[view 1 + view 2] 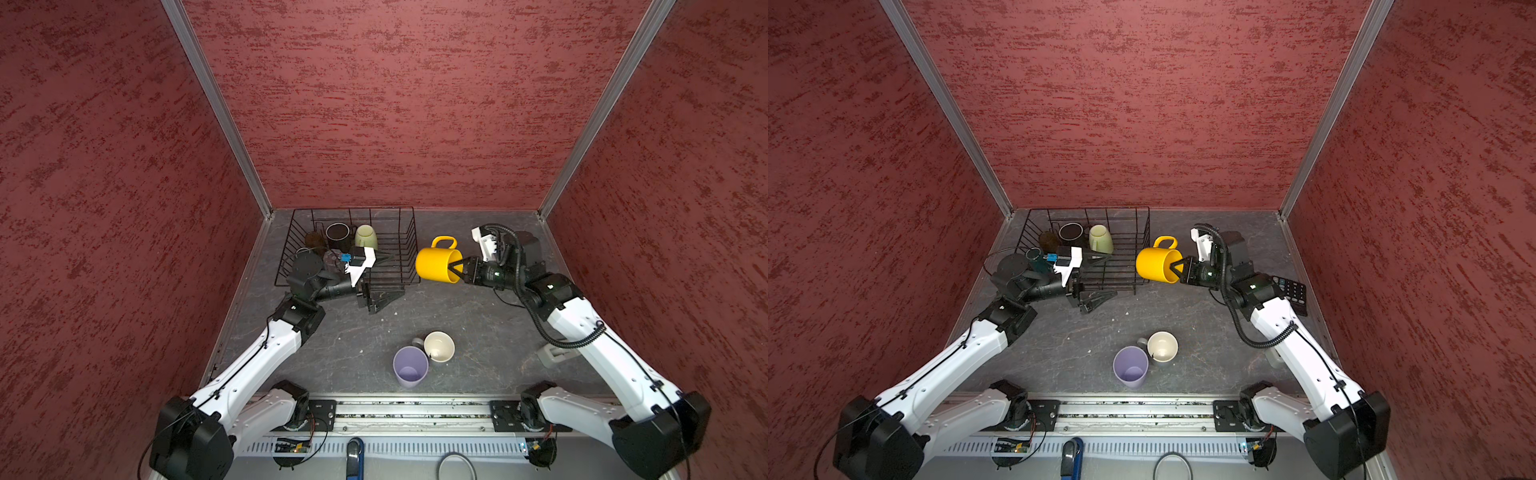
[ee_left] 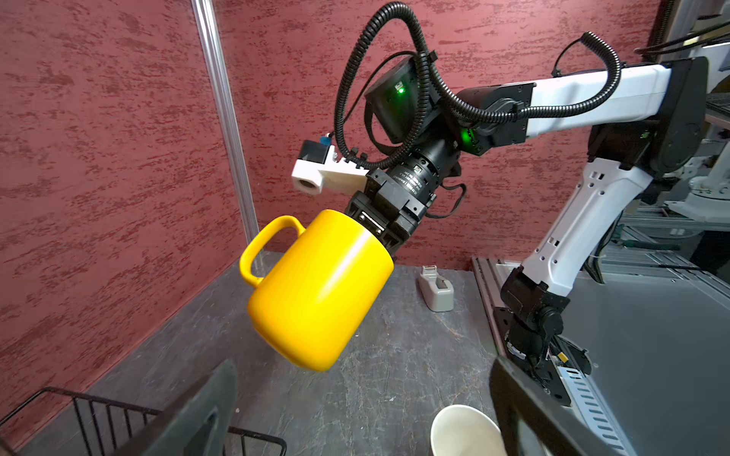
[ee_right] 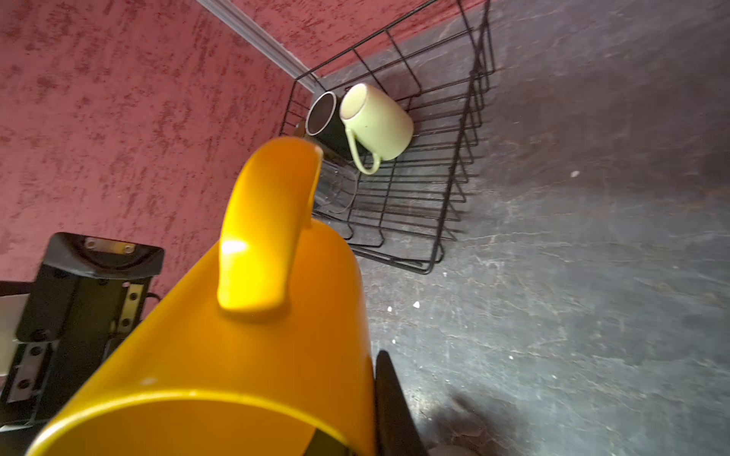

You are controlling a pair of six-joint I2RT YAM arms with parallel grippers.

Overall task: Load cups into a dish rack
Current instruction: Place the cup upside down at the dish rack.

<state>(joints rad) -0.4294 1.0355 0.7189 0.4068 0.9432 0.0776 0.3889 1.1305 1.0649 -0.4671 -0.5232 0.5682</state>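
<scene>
Jaws of the right gripper [image 1: 457, 268] are clamped on the rim of the yellow mug [image 1: 436, 266], 1 finger inside its mouth. They hold it on its side in the air, just beside the right wall of the dish rack [image 1: 405, 249]. The left gripper [image 1: 384, 278] hangs at the rack's front edge, spread wide and empty. Inside the rack are the black mug [image 1: 337, 235], the pale green mug [image 1: 366, 237] tipped over, a clear glass [image 3: 337, 189] and, dimly, what looks like an amber tumbler [image 1: 314, 240]. 2 cups stand upright side by side on the table [image 1: 478, 332]: the lilac tumbler [image 1: 410, 368] and the grey mug [image 1: 439, 347].
</scene>
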